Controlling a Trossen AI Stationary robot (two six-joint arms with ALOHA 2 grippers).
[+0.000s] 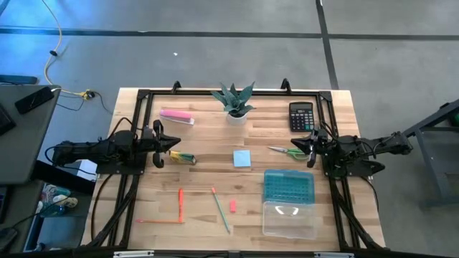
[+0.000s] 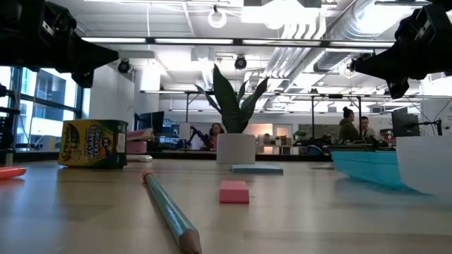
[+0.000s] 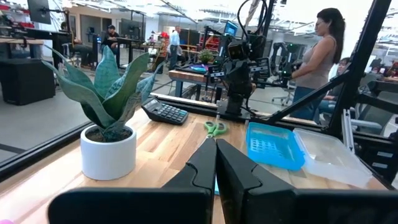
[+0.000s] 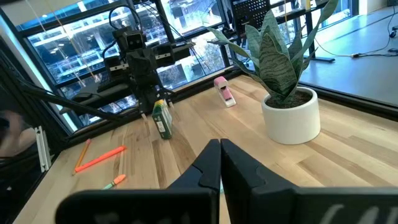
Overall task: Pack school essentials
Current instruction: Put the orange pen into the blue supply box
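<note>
Green-handled metal scissors [image 1: 287,151] lie flat on the wooden table [image 1: 208,229] beside the closed, empty right gripper [image 1: 310,149]; light, stiff and slippery, probably best pinched across the blades; left gripper [image 1: 174,147] closed, waiting opposite.

wooden table [image 1: 208,172], potted plant [image 1: 234,102], calculator [image 1: 301,115], scissors [image 1: 288,151], notepad [image 1: 242,158], pens [image 1: 180,203]

Open-plan robotics lab: workbenches [image 3: 193,78], ceiling ducts [image 2: 332,28].

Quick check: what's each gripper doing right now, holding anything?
Left gripper: shut, empty, by the crayon box.
Right gripper: shut, empty, by the green-handled scissors.
</note>
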